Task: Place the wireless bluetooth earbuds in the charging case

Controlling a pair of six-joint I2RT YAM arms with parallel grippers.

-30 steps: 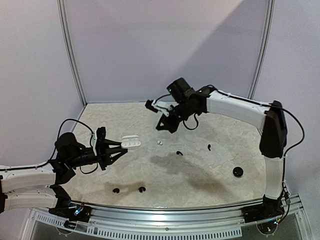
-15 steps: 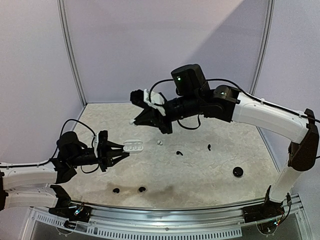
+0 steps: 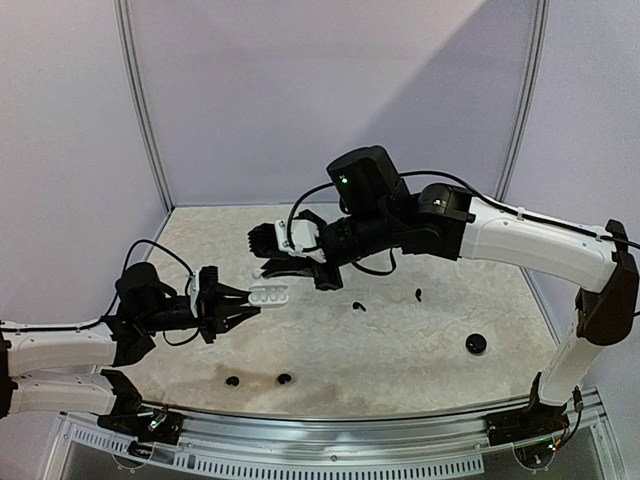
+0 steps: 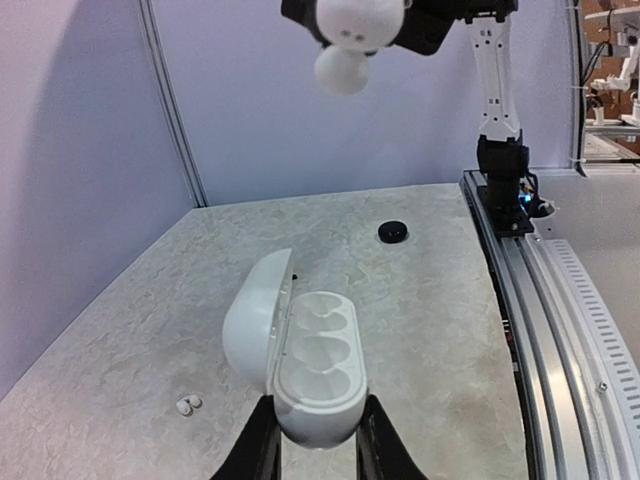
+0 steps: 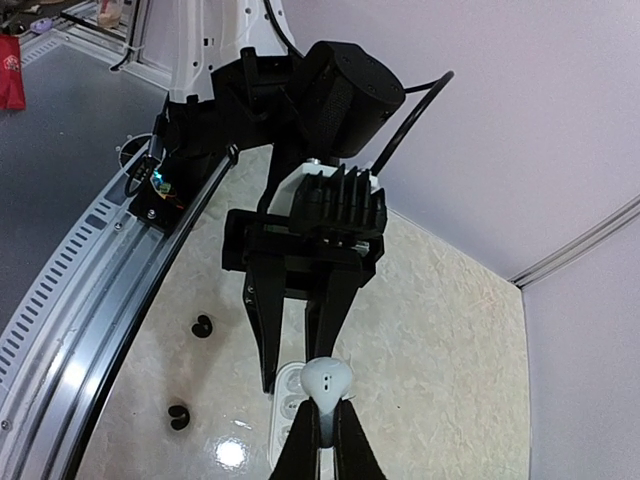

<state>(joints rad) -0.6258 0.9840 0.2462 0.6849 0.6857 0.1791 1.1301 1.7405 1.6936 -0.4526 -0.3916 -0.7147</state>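
Left pincer (image 4: 312, 445) clamped the open charging case (image 4: 312, 365). Right pincer (image 5: 322, 425), closed on a white earbud (image 5: 326, 380), hung at its 12 o'clock. The tabletop (image 4: 430, 300) edge lay at 6 o'clock.

Four black earbuds (image 3: 284, 379); two white earbuds (image 5: 326, 378); one white case (image 4: 312, 365); one black puck (image 3: 476, 344).

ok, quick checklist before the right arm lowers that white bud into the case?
1. Lid of the case open: ok.
2. The left tool shut on the case's near end: ok.
3. The white earbud pinched in the right tool: ok.
4. The wells free: ok, all bare.
5. Earbud lined up over one well: cannot tell; the case lies below it in the right wrist view.
6. Earbud turned to fit the well: cannot tell.
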